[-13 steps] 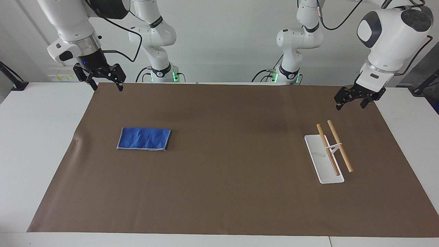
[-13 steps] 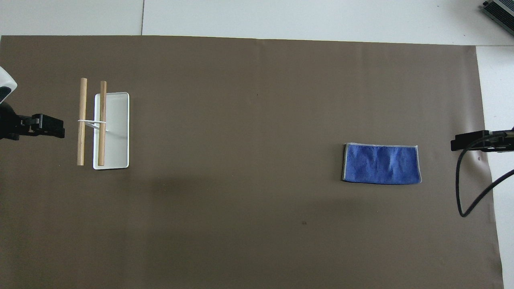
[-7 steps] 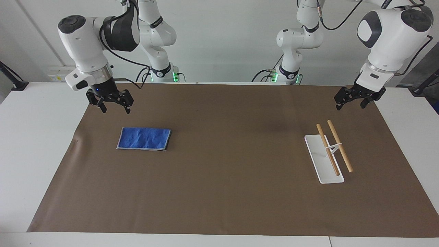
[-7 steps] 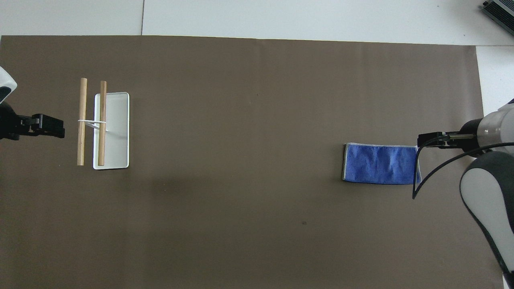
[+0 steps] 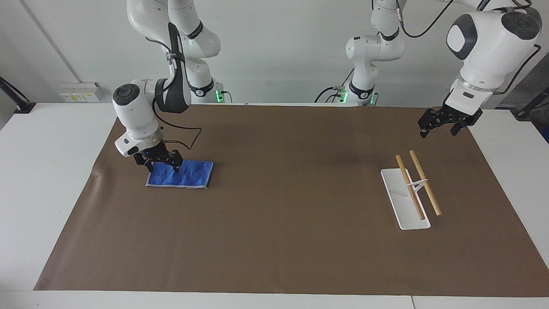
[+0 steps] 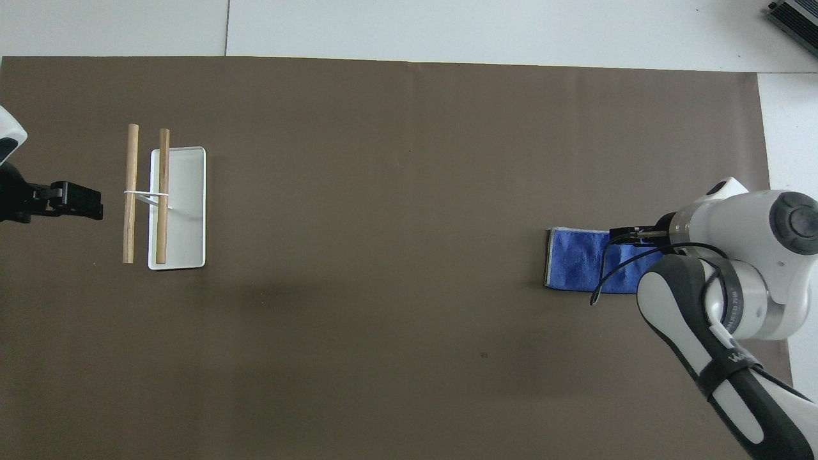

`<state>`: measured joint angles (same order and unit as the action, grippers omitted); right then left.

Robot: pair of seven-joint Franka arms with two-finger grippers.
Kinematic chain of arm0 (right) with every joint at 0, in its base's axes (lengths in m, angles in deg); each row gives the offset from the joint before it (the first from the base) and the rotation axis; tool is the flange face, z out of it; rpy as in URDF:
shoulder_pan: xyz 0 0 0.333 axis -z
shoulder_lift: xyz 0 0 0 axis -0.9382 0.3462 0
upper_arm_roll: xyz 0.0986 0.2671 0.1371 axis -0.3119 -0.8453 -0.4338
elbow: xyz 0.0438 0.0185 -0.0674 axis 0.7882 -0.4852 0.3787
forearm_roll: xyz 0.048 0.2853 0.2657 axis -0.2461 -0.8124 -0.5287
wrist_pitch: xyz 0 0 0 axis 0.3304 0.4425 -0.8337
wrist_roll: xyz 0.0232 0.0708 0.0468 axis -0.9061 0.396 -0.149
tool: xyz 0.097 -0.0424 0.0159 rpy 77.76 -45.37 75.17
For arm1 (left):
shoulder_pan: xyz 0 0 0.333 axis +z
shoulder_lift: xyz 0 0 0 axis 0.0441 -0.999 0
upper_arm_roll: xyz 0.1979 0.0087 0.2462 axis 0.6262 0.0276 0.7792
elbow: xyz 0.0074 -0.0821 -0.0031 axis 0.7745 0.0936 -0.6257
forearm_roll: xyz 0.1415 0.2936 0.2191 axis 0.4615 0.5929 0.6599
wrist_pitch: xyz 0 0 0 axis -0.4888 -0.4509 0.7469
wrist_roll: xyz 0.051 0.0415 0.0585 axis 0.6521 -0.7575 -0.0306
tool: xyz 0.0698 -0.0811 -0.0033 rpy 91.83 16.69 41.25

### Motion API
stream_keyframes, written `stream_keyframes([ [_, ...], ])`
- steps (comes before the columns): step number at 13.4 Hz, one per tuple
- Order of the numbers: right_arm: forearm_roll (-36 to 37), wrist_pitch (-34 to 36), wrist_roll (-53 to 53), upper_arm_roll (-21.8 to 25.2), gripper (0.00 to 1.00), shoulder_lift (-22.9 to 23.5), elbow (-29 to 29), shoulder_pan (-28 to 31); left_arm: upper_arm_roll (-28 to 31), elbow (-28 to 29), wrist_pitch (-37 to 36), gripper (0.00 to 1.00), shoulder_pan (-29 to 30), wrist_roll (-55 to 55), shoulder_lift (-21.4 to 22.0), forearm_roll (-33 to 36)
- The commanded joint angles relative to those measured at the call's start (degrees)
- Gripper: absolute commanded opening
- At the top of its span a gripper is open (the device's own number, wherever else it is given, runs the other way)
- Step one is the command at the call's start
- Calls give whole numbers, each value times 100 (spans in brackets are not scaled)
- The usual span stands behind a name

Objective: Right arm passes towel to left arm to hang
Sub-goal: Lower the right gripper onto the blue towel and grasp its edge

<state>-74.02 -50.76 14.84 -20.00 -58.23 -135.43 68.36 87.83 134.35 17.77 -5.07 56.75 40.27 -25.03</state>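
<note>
The towel lies flat on the brown mat. The right gripper is low over the towel's end, jaws spread and grasping nothing. The left gripper waits above the mat's edge near the rack, jaws released.

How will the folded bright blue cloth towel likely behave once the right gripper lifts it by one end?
The folded bright blue cloth towel lies flat with a rumpled surface, so it is probably floppy and will droop. Its stacked layers may slip apart and unfold when raised. The open right gripper is at the end toward the right arm's side, so the free end will likely hang or drag.
</note>
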Motion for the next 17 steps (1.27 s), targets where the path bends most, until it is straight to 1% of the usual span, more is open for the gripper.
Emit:
stream_keyframes([
  [1,-146,-294,243,-28,100,9,-241,24,9,72,-8,100,9,37,65,-85],
  [3,-181,-407,428,-28,100,79,-355,42,9,72,-8,100,9,46,65,-85],
  [4,-329,-486,480,-28,100,79,-486,33,9,72,-8,100,17,54,65,-85],
  [5,-565,-487,542,-28,100,71,-540,25,17,72,18,100,18,72,65,-85],
  [6,-646,-487,682,-19,100,71,-549,33,18,72,-8,100,18,63,65,-85],
  [8,-647,-478,893,-19,100,71,-549,86,9,72,-8,100,9,54,65,-85],
  [14,-647,-496,938,-19,100,123,-575,103,9,72,18,100,-62,46,65,-85],
  [15,-647,-496,938,-19,99,132,-575,104,9,72,18,100,-62,28,65,-85],
  [16,-647,-505,929,-19,87,158,-575,104,9,54,18,100,-44,45,65,-85],
  [17,-647,-514,929,-19,74,167,-575,104,17,54,-8,100,-44,46,74,-85],
])
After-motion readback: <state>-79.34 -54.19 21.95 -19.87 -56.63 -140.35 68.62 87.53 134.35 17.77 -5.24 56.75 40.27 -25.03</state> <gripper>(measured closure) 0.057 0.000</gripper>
